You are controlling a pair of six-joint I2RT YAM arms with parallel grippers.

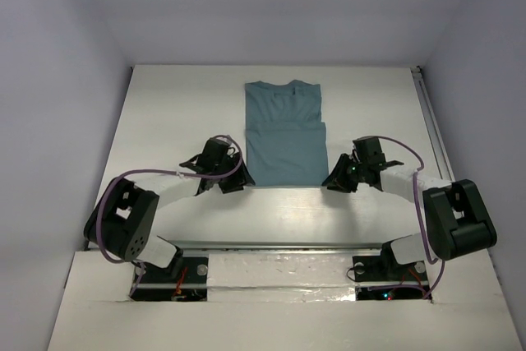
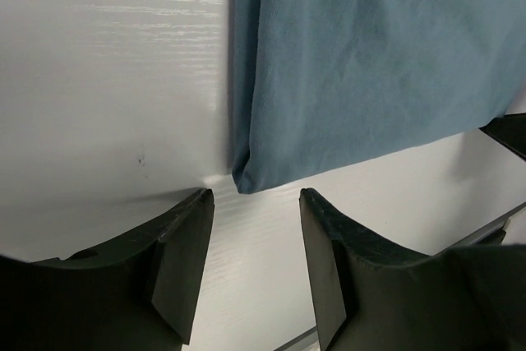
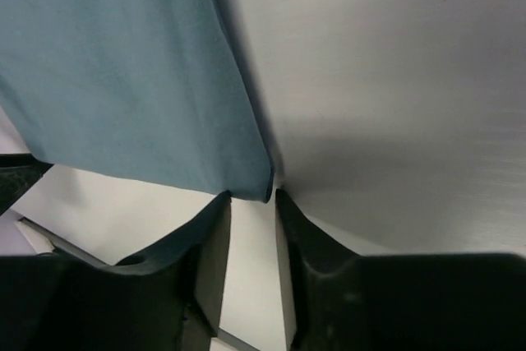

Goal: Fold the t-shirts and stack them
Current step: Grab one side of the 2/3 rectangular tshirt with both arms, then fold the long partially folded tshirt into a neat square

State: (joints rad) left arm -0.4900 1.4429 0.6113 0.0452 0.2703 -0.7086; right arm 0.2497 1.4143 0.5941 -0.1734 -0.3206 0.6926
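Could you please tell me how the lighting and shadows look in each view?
Top external: soft, even light, t-shirt sharp, mild glare on the near ledge. Left wrist: thin, faint shadow on the table along the shirt's left edge. Right wrist: broad shadow right of the shirt.

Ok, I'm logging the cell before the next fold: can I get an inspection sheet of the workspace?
Surface: white table.
Job's things: teal t-shirt, sleeves folded in, lying flat, collar at far end.
Clutter: nothing seen.
Grippers: left gripper open at the shirt's near left corner; right gripper open at its near right corner; neither grips cloth.
Cables: purple cables loop out on both sides.
Surroundings: pale walls; metal rail along the table's right edge.
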